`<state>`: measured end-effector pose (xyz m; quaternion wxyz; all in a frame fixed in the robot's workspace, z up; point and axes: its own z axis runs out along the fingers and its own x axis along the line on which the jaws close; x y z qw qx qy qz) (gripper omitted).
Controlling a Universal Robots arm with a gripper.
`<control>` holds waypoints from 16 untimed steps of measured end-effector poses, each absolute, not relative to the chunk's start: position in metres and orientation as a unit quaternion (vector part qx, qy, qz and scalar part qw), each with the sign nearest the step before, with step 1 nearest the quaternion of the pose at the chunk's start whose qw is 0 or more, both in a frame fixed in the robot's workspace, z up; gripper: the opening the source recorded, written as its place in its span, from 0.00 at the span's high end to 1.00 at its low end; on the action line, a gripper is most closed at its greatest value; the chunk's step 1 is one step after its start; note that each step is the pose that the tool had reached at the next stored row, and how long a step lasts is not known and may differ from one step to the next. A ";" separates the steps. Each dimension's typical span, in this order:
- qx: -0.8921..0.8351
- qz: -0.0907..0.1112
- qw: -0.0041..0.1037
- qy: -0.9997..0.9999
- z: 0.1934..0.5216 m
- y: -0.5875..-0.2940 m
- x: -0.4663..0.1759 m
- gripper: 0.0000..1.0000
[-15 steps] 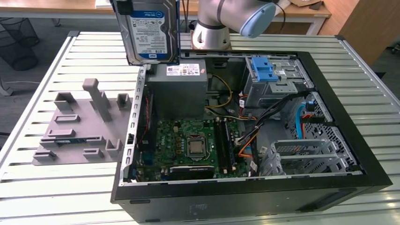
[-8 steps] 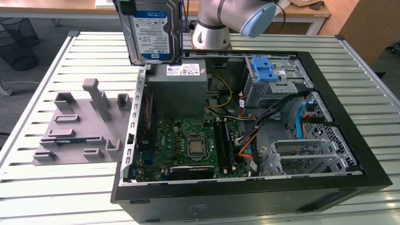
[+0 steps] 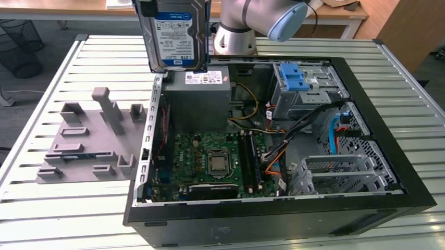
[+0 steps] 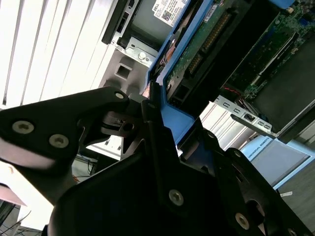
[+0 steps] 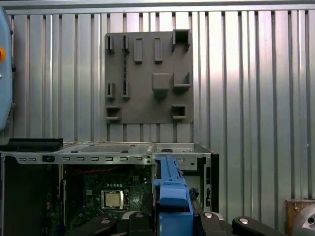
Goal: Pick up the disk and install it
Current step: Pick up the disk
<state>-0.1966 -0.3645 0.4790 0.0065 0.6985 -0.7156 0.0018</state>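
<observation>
Right now the gripper (image 4: 150,101) is clenched on the disk (image 3: 179,34), its black fingers (image 4: 110,123) pressed against the blue carrier frame (image 4: 172,115) that wraps the drive. In the second wrist view the frame's edge sits pinched between the fingers, and the disk's green underside board (image 4: 206,46) runs away from them.

In the exterior view the disk hangs upright in the air with its white-and-blue label facing the camera. It is over the far corner of the open computer case (image 3: 278,224), on the exterior view's left of that case and just above the grey power supply box (image 3: 198,101) inside it. Whether its lower edge touches the case cannot be told. The arm (image 3: 257,18) stands behind the case.

Inside the case, a blue latch (image 3: 295,77) sits on the metal drive bay, on the exterior view's right of the power supply box. The green motherboard (image 3: 208,156) lies on the case floor.

A grey plate with raised blocks (image 3: 83,146) lies flat on the slatted metal counter (image 3: 41,219), just beside the case on the exterior view's left.
</observation>
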 end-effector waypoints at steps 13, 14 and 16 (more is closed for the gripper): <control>0.698 0.002 0.007 -0.716 0.479 -0.365 -0.190 0.64; 0.698 0.002 0.006 -0.716 0.479 -0.365 -0.190 0.64; 0.699 0.002 0.007 -0.716 0.479 -0.365 -0.189 0.64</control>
